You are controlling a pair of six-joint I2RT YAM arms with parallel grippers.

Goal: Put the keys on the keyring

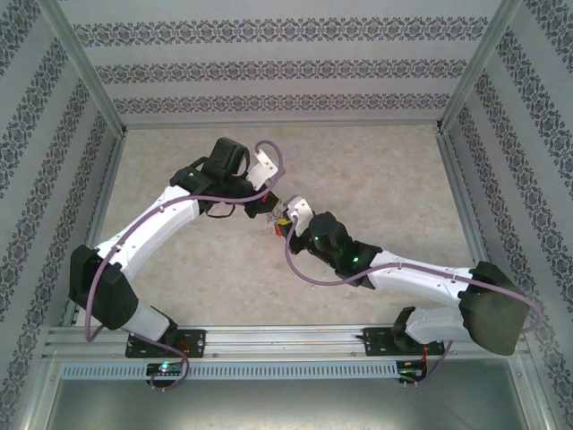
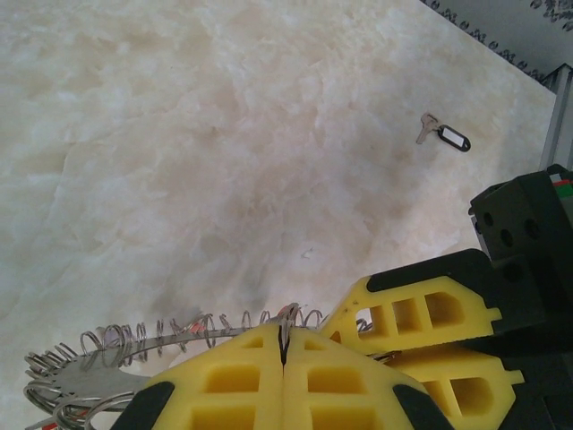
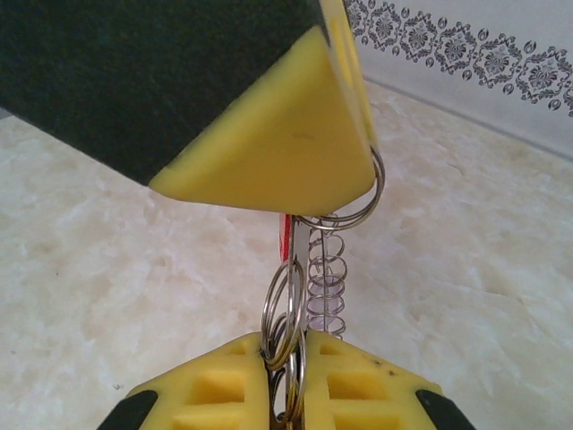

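My left gripper (image 2: 285, 333) is shut on the edge of the keyring (image 2: 134, 339), a silvery coiled loop that runs off to the left above the table. In the right wrist view the keyring's coil (image 3: 327, 278) hangs below a left finger (image 3: 269, 152). The right gripper (image 3: 288, 345) is shut on small split rings (image 3: 282, 309) that carry a key with a red tag (image 3: 285, 235), pressed up against the keyring. Both grippers meet mid-table, left gripper (image 1: 271, 208) and right gripper (image 1: 286, 224). Another key with a black tag (image 2: 445, 136) lies flat on the table, apart from both.
The marble-patterned table (image 1: 376, 179) is enclosed by patterned walls and a metal frame post (image 2: 560, 125) close to the black-tagged key. The right gripper's yellow fingers (image 2: 421, 313) crowd in beside the left ones.
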